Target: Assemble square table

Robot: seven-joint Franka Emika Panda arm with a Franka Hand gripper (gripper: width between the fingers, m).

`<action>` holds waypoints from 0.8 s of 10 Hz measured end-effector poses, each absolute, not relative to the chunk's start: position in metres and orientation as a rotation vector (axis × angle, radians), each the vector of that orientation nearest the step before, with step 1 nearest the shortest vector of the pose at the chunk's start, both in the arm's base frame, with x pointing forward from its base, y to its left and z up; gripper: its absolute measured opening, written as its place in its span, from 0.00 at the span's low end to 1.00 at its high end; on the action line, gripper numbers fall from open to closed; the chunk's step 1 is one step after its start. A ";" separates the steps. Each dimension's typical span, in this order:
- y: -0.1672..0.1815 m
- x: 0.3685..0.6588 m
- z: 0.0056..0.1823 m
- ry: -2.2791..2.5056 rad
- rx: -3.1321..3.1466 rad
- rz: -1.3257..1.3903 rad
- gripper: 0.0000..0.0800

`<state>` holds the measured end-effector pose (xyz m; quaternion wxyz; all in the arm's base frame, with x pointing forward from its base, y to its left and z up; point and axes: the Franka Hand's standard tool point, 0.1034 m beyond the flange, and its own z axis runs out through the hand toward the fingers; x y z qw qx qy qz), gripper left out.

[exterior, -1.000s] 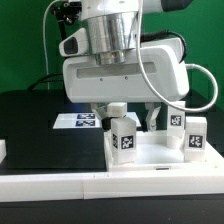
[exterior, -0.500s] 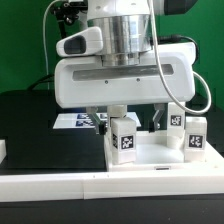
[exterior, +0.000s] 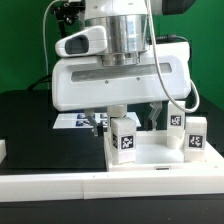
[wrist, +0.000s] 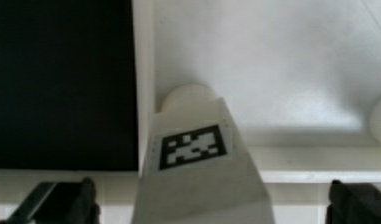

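Square table top: flat white slab on the black table, toward ext. view's right; rear edge visible below the arm housing. Legs: one upright at front, tagged, long axis vertical; two more upright near right edge, one partly behind the other. Wrist view: tagged leg seen lengthwise between the fingers, clear gaps each side. Gripper spread wide, nothing grasped. Marker board behind, partly covered. White rail along front edge.
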<state>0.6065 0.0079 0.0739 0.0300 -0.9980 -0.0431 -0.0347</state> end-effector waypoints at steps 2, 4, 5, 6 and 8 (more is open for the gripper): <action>0.008 0.606 0.074 -0.129 -3.077 -0.107 0.56; 0.006 0.606 0.074 -0.126 -3.078 -0.107 0.39; 0.006 0.606 0.074 -0.115 -3.078 -0.107 0.36; 0.006 0.606 0.074 -0.082 -3.078 -0.106 0.36; 0.006 0.606 0.074 0.028 -3.076 -0.103 0.36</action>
